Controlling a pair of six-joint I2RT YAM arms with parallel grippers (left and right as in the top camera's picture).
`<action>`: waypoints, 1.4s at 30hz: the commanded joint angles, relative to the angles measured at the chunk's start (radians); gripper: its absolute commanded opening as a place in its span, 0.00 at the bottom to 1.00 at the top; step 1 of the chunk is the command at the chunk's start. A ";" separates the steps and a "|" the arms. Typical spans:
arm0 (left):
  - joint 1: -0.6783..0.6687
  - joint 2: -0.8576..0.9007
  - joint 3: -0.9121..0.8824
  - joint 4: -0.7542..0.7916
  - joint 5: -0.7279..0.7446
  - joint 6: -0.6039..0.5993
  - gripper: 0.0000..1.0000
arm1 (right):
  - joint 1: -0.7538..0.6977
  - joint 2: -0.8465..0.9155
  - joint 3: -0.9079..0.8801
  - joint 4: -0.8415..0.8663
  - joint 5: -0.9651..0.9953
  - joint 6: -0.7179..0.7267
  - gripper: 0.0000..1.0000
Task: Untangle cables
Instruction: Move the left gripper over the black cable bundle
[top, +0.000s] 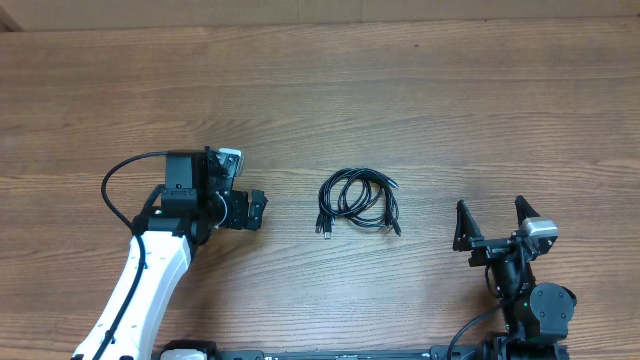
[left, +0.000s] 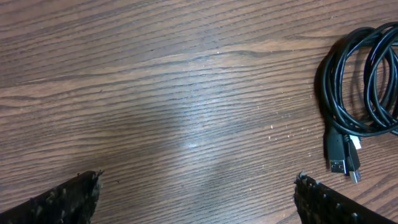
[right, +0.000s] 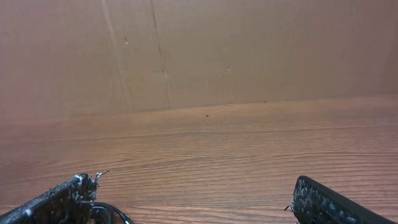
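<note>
Overhead view: the cables, thin black flexible cords w/ small plugs, lie as one loose coil mid-way across the brown wood-grain worktop, between my two arms, touching neither. My left gripper sits near the coil, spread wide & empty. My right gripper is further off, also spread & empty.

Risks, imo: the cords are thin vs my fingers, so one pinch may catch several strands & drag the whole bundle, or pull loops tighter. A plug could also snag in a loop.

The coil's long axis runs side to side, arm to arm. Two plugs at the end nearest my left gripper point back toward my base; the rest are too small to call.
</note>
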 joint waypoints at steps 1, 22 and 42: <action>-0.008 0.005 0.029 0.008 0.016 0.020 1.00 | -0.001 -0.010 -0.010 0.003 0.010 0.003 1.00; -0.008 0.005 0.029 0.028 0.015 0.020 1.00 | -0.001 -0.010 -0.010 0.003 0.010 0.003 1.00; -0.010 0.005 0.047 0.011 0.102 0.005 1.00 | -0.001 -0.010 -0.010 0.003 0.010 0.003 1.00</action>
